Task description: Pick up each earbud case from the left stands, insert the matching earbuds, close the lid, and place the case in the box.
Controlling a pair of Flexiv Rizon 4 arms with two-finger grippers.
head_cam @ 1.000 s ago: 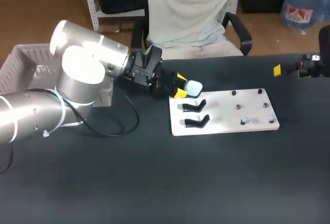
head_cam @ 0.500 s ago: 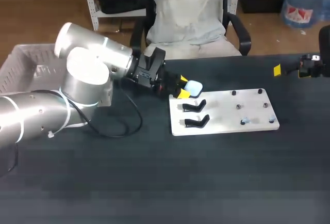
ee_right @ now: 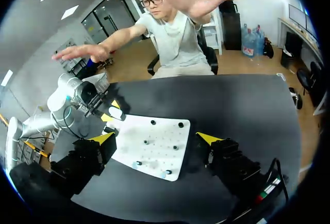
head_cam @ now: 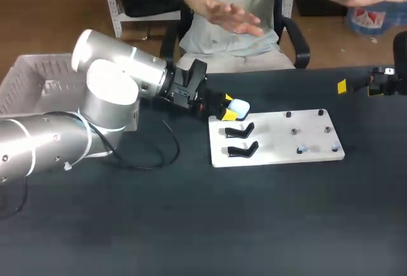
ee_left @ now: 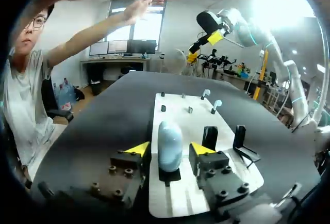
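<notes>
Head view: the box (head_cam: 30,80) stood at the table's far left edge, behind the left arm. The left gripper (head_cam: 226,109) was at the left rear corner of the white board (head_cam: 280,155), with the pale blue earbud case (head_cam: 240,106) between its yellow tips.

Left wrist view: the case lay directly ahead of the gripper on its stand. Its long axis ran away from the wrist, in line with the fingers (ee_left: 138,149), so the jaws faced its two long sides across the narrow width. A thin gap showed on each side; the gripper was judged open, bracketing the case without clamping it. The coming move therefore called for closure across the narrow width, then a lift off the stand.

The two black stands (head_cam: 241,140) just beside the case were empty. The earbuds (head_cam: 303,149) sat on pegs near the board's right front edge, well apart from the case.

The right gripper (ee_right: 154,137) hung near the table's right rear edge with its jaws spread wide and nothing between them. The left arm was by far the nearer to the case; the right arm was the nearer to the earbuds.
</notes>
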